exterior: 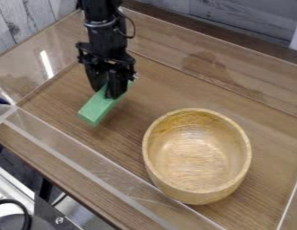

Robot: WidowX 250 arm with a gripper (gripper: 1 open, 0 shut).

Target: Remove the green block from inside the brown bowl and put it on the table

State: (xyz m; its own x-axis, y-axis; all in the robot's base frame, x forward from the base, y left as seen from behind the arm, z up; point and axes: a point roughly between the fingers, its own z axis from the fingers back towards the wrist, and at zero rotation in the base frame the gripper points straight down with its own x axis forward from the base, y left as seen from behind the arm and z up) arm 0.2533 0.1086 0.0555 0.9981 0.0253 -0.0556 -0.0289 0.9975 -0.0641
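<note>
The green block hangs tilted from my gripper, its lower end close to or touching the table; I cannot tell which. The black gripper is shut on the block's upper end and points straight down. The brown bowl sits to the right and nearer the front, empty, well apart from the block and gripper.
Clear acrylic walls run along the table's front and left edges, the front wall passing close below the block. Bare wood-grain surface lies between the block and the bowl and behind the bowl.
</note>
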